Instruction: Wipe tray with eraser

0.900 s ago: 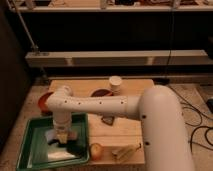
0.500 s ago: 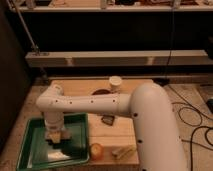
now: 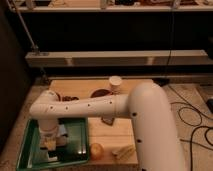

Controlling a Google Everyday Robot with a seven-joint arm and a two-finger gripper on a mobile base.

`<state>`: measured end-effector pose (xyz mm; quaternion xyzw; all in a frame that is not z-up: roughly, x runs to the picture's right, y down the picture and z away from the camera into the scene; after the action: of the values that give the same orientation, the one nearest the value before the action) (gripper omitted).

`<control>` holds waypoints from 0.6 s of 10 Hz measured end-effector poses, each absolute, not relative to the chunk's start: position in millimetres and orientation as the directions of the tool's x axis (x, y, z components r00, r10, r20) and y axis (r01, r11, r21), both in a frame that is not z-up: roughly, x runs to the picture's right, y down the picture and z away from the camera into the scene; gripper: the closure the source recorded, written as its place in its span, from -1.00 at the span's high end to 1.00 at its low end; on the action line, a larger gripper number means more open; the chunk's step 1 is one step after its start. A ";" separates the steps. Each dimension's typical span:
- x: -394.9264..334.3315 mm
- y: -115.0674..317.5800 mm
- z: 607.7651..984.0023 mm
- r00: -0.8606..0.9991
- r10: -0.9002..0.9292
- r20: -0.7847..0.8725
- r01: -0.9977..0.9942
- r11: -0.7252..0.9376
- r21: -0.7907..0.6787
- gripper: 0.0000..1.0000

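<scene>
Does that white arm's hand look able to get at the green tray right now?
Probably yes. The hand hangs right over the tray, above its left half, and nothing shows between them. The round orange thing lies beside the tray on the table, out of the way.

A lab-like workshop is suggested by metal racking, loose floor cables and a wooden table; the gripper is held over the tray.
</scene>
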<state>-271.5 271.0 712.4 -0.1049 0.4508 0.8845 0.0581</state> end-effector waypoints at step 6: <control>-250.2 315.2 709.1 -0.973 0.019 -0.229 -0.203 -0.538 0.818 -1.00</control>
<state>-250.2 315.2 709.1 -0.0964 0.4766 0.8715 0.0637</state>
